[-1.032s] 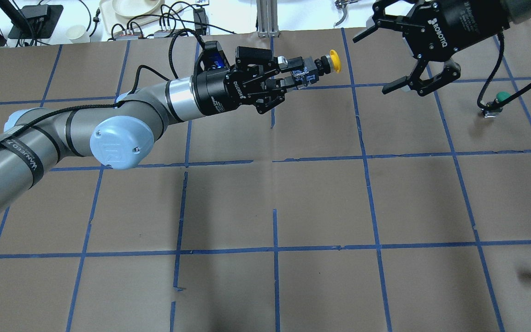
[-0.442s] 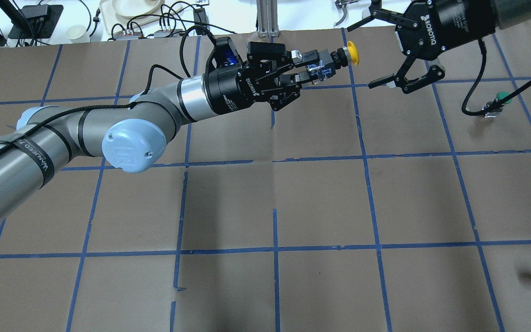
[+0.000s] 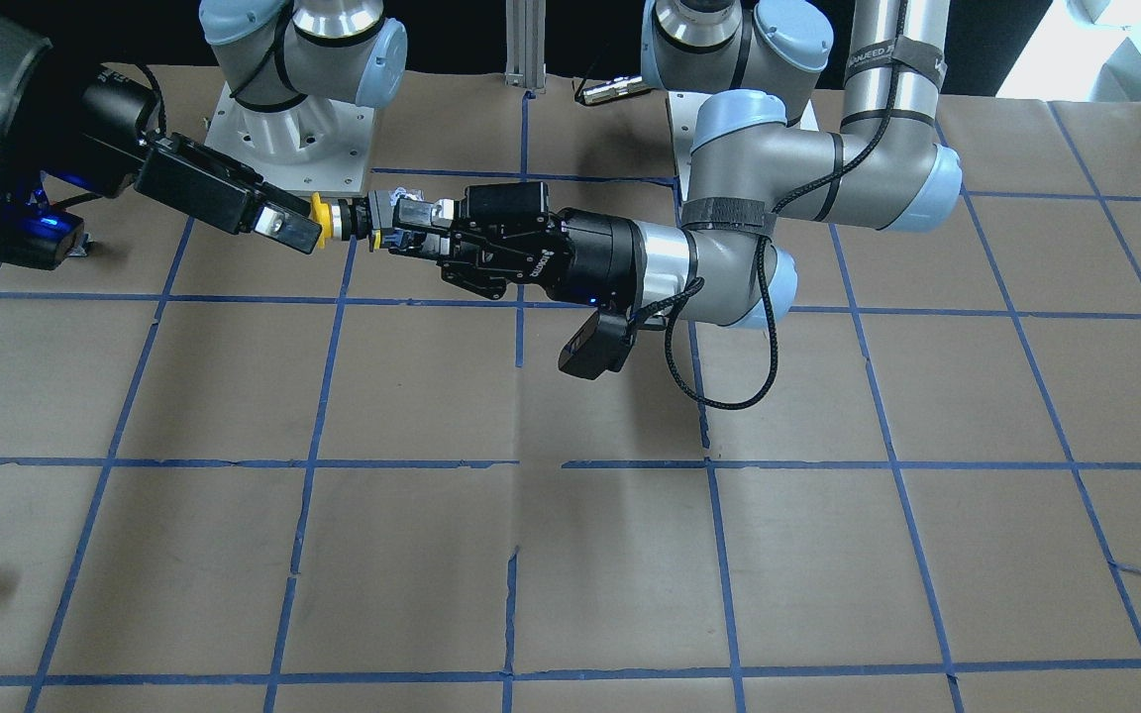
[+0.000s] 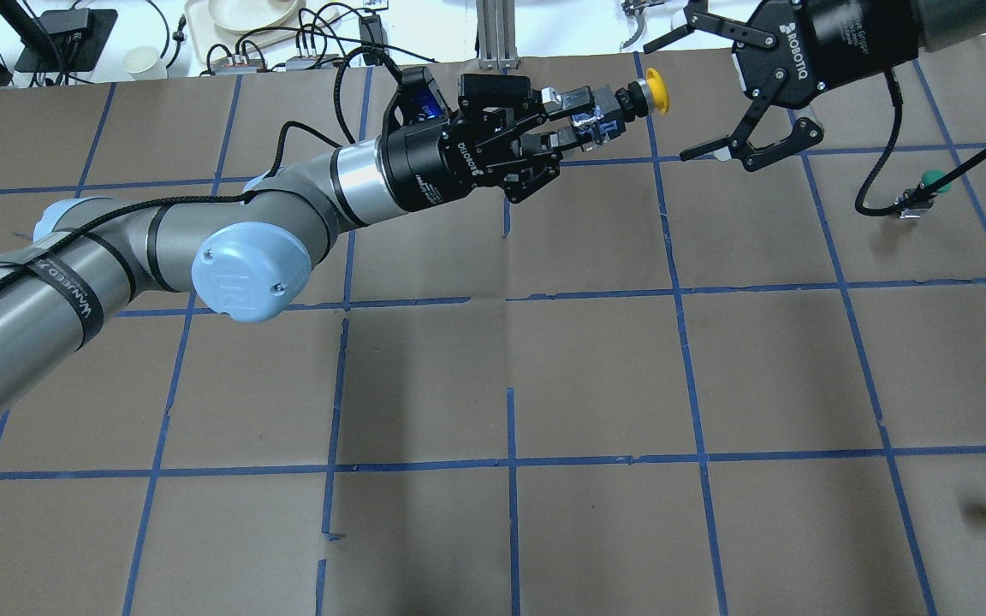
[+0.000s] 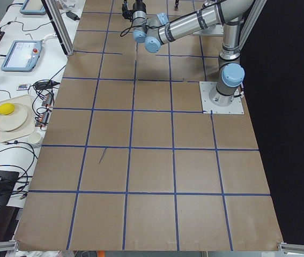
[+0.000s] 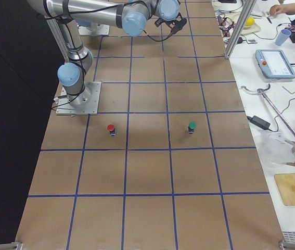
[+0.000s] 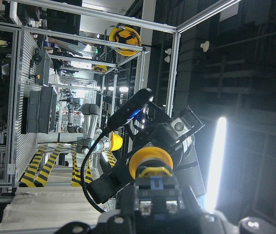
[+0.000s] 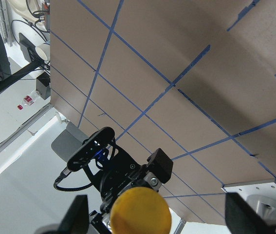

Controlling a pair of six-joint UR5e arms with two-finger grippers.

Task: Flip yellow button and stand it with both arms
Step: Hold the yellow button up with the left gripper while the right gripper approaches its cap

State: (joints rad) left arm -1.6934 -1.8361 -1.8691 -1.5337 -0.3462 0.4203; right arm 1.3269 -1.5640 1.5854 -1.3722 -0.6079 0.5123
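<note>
**Mid-air handover, cap first**

The left gripper is clamped on the block body of the yellow button. It holds the button level, well above the table, with the cap pointing at the right gripper. That one's fingers are spread wide, and the cap sits at their mouth. I'd want the right to close squarely on the cap or collar before the left lets go. Both grippers read ROBOTIQ. The strap on the left arm looks like WANUEED, though the lettering is small.
</note>
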